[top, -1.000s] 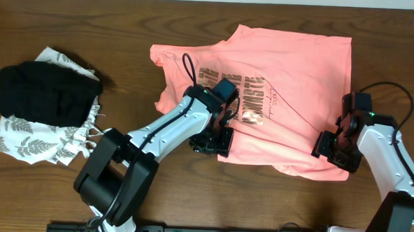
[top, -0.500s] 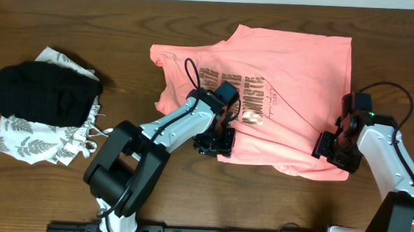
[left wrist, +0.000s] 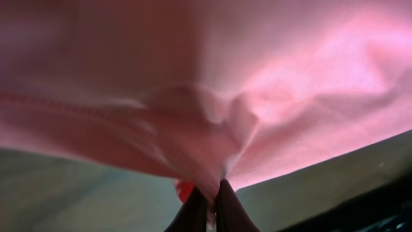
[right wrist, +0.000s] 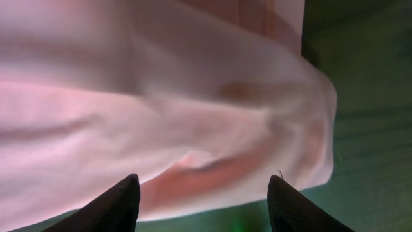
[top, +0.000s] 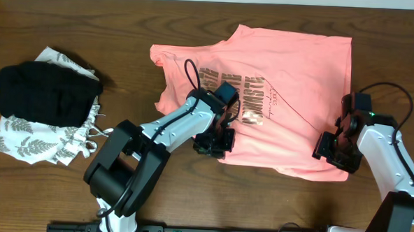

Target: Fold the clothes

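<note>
One pink T-shirt (top: 293,64), two hands: left hand (left wrist: 209,201) pinches its hem, right hand (right wrist: 201,193) spread over it.

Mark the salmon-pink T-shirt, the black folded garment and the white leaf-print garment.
salmon-pink T-shirt (top: 300,71): overhead view, plain fabric
black folded garment (top: 47,91): overhead view, middle
white leaf-print garment (top: 24,144): overhead view, lower corner

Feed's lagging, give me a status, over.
Left gripper shut on shirt, near edge. Right gripper open, astride shirt's corner. Shirt spread on table. Far left: black garment, white garment, nothing blocking.
</note>
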